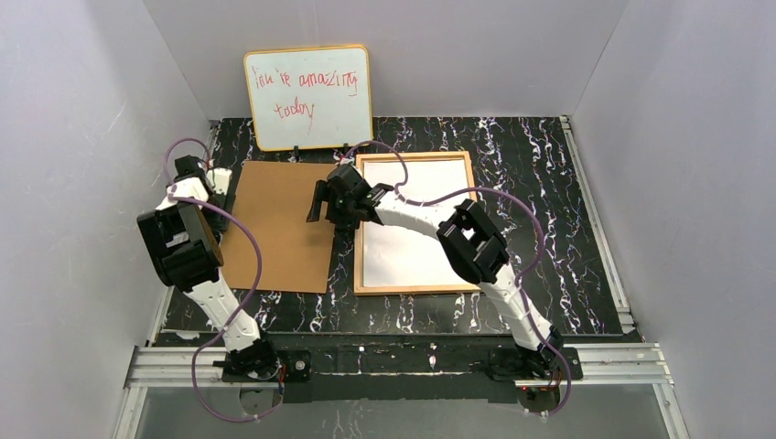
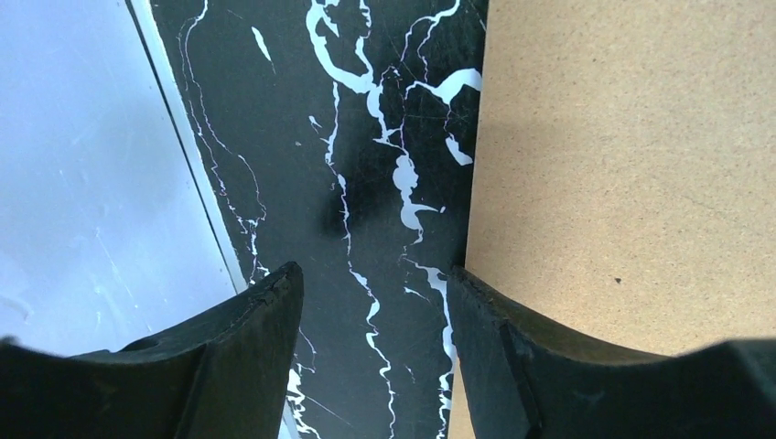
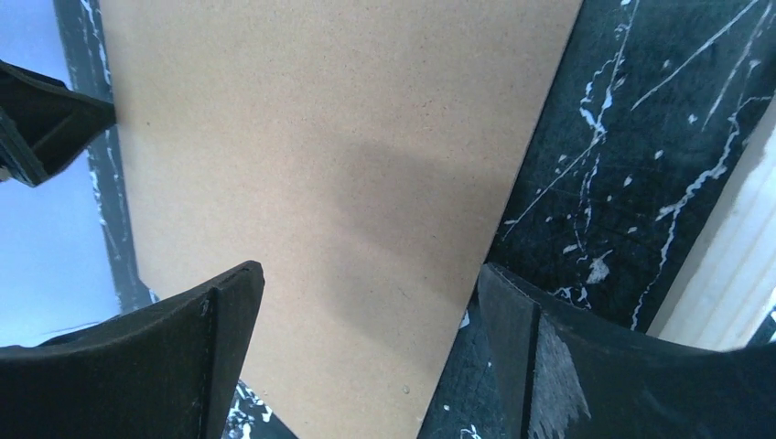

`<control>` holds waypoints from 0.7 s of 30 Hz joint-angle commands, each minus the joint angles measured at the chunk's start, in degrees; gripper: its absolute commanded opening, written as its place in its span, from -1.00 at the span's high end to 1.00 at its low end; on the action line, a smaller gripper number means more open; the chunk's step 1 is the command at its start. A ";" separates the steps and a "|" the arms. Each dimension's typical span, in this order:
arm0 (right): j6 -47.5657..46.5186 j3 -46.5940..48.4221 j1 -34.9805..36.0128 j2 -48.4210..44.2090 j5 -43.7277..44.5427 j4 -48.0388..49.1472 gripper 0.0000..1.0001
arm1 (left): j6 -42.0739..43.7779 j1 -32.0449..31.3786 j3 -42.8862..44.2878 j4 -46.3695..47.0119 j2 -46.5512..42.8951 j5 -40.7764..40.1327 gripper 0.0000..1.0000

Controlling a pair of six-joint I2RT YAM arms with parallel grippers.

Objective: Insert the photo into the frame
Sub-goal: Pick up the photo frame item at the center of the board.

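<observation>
While my left gripper (image 2: 371,279) hung with its fingers apart over bare table (image 2: 366,110), nothing between them, its right-hand finger sat at the left edge of the brown backing board (image 3: 302,137). My right gripper (image 3: 366,274) stood wide open above that board's opposite edge, gripping nothing. Beyond my right fingers lay the frame (image 1: 412,290), a white sheet (image 1: 407,251) flat inside it (the photo face down, I judged, though no print showed). So the step in hand looked like fetching the backing. Next I would need to pinch that thin board by an edge, lift it level and lower it squarely onto the sheet
</observation>
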 commanded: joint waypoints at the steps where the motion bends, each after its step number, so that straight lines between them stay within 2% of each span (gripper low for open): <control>1: 6.25 -1.27 -0.04 1.27 -9.62 9.63 -0.85 | 0.36 -2.84 -5.02 -9.95 5.09 8.85 -0.17; 5: 9.85 -6.66 -0.08 -5.34 -14.89 19.71 -0.76 | 1.79 -3.08 -5.73 -10.81 5.26 9.18 -0.18; 11: 16.98 -20.99 1.31 -17.03 -20.06 41.37 -0.71 | 3.75 -3.40 -6.52 -12.52 4.27 11.21 -0.18; 15: 20.93 -26.93 2.21 -20.31 -22.83 52.78 -0.67 | 5.35 -3.53 -6.96 -14.01 4.06 11.93 -0.18; 17: 21.52 -29.25 2.76 -21.33 -23.07 56.56 -0.66 | 5.99 -3.53 -7.42 -14.41 3.72 12.11 -0.19; 21: 21.00 -29.95 3.17 -21.30 -23.98 57.74 -0.65 | 7.21 -3.54 -7.35 -16.36 3.05 13.72 -0.19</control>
